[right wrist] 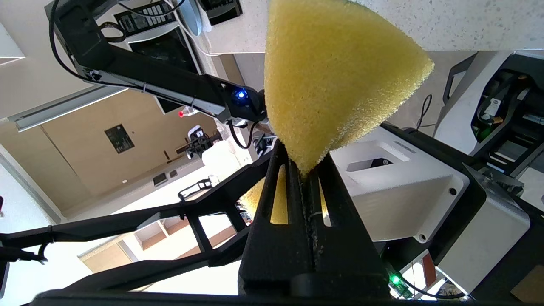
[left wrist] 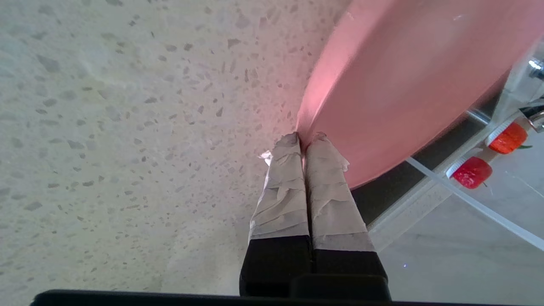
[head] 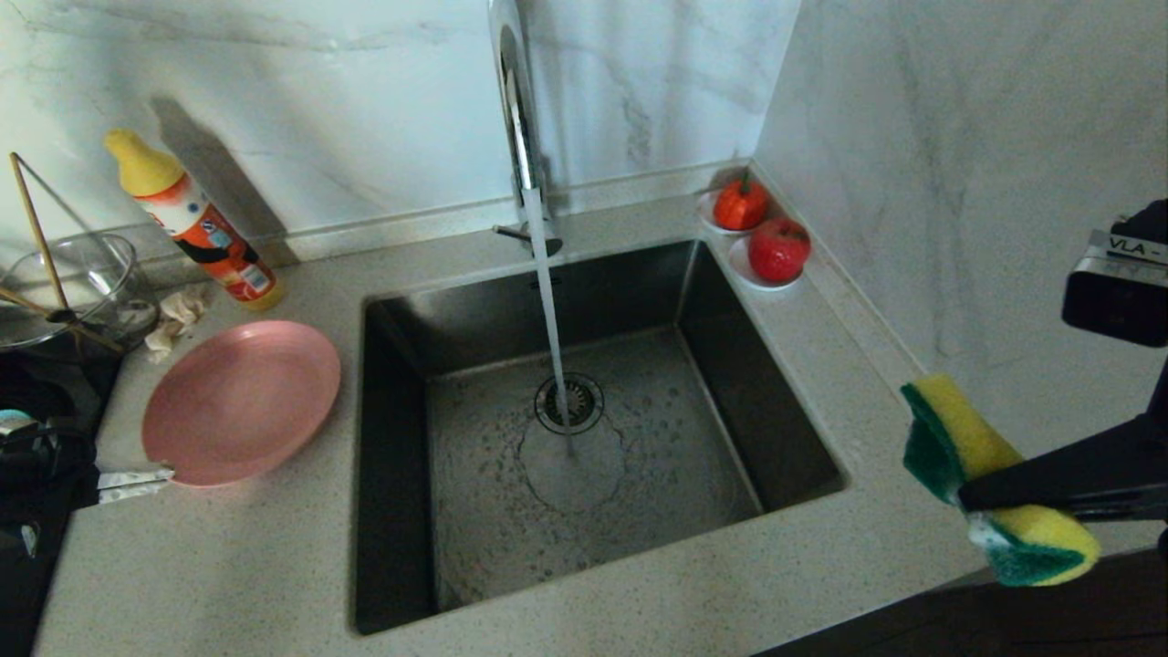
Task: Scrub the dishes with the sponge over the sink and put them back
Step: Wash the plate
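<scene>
At the far left of the worktop (head: 228, 566), a clear glass bowl (head: 64, 283) stands with thin sticks leaning in it. Just beside it lies a crumpled beige rag (head: 178, 319), and behind that a yellow-capped orange bottle (head: 196, 224) leans toward the wall.

The left end effector (head: 162, 474) reaches in from the left edge, low over the worktop. Its two tape-wrapped fingers (left wrist: 282, 187) are pressed together on the near rim of the pink plate (head: 242, 401), pinching the rim between them. The plate lies on the worktop just beside the left edge of the sink (head: 401, 511). The wrist view shows the rim going in between the fingertips, with the speckled worktop on one side and the plate's face on the other.

The sink sits in the middle, its floor wet. Water runs in a steady stream from the tall chrome tap (head: 520, 119) and lands just in front of the round drain (head: 569, 402).

At the back right corner of the sink, two small white saucers each carry a red fruit (head: 778, 248).

At the far right, the right end effector (head: 967, 497) hangs above the worktop's front right corner, well apart from the sink. Its black fingers are clamped on the middle of the sponge (head: 976, 456), squeezing it so that both ends flare out. The yellow foam and green scouring layer both show.
</scene>
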Available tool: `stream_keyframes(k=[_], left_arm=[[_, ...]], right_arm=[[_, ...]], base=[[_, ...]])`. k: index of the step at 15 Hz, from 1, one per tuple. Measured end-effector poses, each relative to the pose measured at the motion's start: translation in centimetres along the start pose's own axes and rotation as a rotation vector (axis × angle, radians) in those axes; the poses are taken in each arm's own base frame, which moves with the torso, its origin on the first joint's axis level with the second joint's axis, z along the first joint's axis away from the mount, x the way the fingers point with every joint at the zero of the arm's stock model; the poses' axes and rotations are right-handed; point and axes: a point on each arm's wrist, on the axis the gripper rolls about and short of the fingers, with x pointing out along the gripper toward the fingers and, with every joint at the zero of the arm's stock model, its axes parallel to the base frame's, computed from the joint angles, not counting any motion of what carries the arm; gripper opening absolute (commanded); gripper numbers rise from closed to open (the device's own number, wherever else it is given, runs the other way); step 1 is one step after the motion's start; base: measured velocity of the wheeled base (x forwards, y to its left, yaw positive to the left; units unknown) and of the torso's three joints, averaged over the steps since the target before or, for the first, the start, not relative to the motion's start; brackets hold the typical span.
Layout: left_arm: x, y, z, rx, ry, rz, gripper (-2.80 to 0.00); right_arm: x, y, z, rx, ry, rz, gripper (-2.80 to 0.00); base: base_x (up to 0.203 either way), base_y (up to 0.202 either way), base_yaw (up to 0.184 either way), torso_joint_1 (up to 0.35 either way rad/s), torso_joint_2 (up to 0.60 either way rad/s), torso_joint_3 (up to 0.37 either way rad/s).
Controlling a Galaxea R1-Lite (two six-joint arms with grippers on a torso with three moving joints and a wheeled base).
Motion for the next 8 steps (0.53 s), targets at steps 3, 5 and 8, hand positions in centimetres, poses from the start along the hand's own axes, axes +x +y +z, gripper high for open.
stream_keyframes(k=[3, 5, 8], left_arm=[[-0.17, -0.24, 0.08, 0.011, -0.007, -0.003, -2.8], [-0.27, -0.27, 0.07, 0.016, -0.017, 0.013, -2.8], [-0.09, 0.09, 0.31, 0.014, -0.046, 0.088, -2.8]], right_arm=[[-0.07, 0.1, 0.0, -0.003, -0.003, 0.002, -2.8], [-0.07, 0.08, -0.01, -0.003, -0.002, 0.001, -2.8], [-0.04, 0.03, -0.04, -0.001, 0.0, 0.002, -2.8]], base=[[0.0, 0.0, 0.0, 0.0, 0.0, 0.0], [0.0, 0.0, 0.0, 0.0, 0.0, 0.0], [0.0, 0.0, 0.0, 0.0, 0.0, 0.0]])
